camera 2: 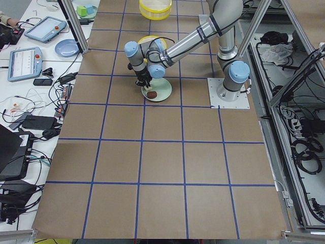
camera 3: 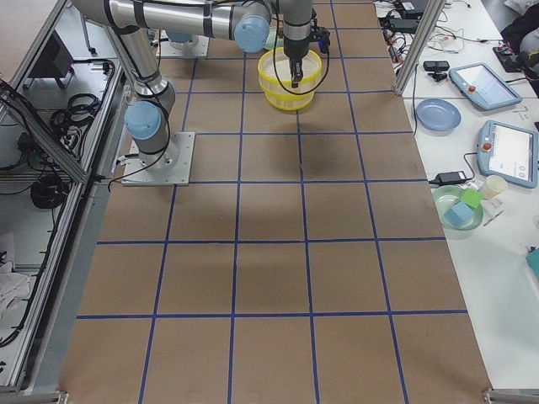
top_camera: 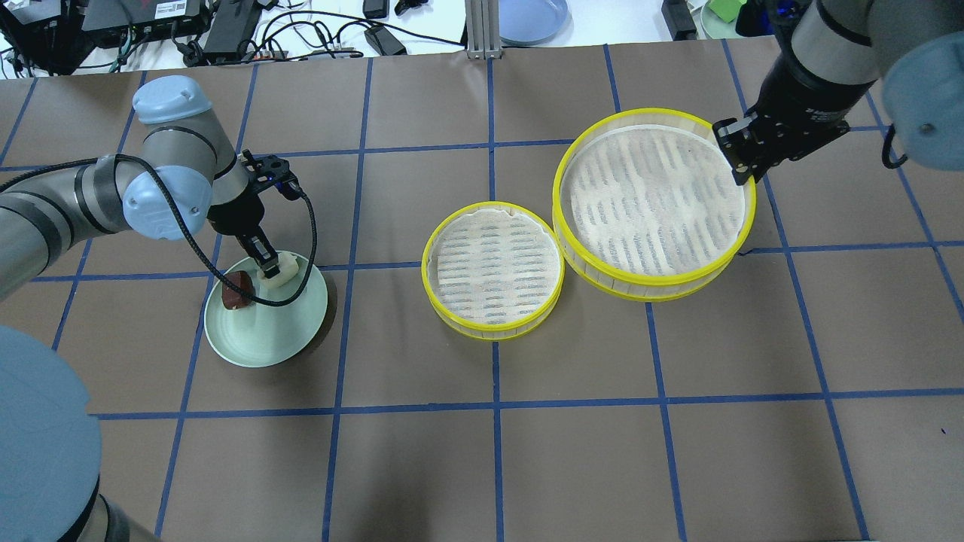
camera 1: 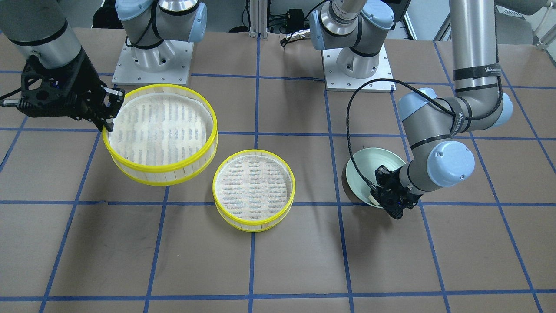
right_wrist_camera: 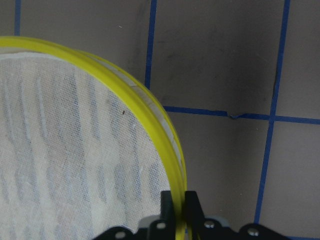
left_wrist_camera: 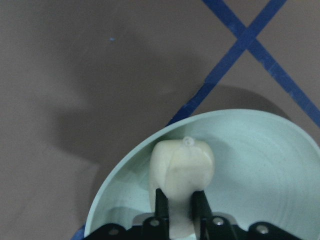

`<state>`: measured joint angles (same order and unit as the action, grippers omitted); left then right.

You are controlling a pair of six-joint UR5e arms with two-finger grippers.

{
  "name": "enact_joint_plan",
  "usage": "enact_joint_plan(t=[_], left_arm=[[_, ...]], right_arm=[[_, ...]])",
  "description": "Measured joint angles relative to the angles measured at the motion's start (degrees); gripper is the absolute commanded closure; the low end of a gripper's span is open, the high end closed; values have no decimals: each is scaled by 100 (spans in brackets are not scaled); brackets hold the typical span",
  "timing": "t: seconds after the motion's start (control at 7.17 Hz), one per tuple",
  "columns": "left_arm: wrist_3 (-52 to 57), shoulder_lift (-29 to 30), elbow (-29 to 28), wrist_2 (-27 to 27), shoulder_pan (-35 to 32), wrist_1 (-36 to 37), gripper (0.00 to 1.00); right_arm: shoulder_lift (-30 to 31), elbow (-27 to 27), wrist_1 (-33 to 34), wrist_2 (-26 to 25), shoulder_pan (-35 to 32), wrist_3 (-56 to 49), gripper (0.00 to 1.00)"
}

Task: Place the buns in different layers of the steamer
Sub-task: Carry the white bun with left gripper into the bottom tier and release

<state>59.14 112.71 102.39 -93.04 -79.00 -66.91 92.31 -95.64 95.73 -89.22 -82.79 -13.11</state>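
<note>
My left gripper (top_camera: 269,269) is shut on the cream-white oblong bun (left_wrist_camera: 182,165) and holds it low over the pale green plate (top_camera: 263,339). The dark reddish-brown bun (top_camera: 236,290) lies on that plate, just beside the gripper. My right gripper (top_camera: 742,162) is shut on the yellow rim of one steamer tray (top_camera: 655,196), which is raised high above the table; the pinch on the rim shows in the right wrist view (right_wrist_camera: 178,205). The other steamer tray (top_camera: 493,271) sits on the table at the middle. Both trays hold only their white mesh liners.
The two arm bases (camera 1: 152,61) (camera 1: 357,65) stand at the robot's side of the table. Beyond the far edge are a blue plate (top_camera: 531,15), cables and power bricks. The left arm's black cable (top_camera: 309,226) loops over the green plate.
</note>
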Motion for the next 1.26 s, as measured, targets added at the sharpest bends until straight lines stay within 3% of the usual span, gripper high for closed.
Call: enact_joint_plan(t=[0.28, 0.56, 0.98, 1.26], left_arm=[[-661, -213, -284, 13, -150, -126, 100], [-2279, -522, -691, 93, -518, -451, 100], [-5115, -749, -852, 995, -1242, -477, 100], [-6317, -629, -815, 1818, -1672, -290, 100]], right_arm=[[117, -2, -147, 9, 76, -371, 80], [162, -31, -179, 3, 85, -508, 80], [203, -42, -337, -32, 87, -530, 81], [214, -42, -381, -37, 87, -530, 81]])
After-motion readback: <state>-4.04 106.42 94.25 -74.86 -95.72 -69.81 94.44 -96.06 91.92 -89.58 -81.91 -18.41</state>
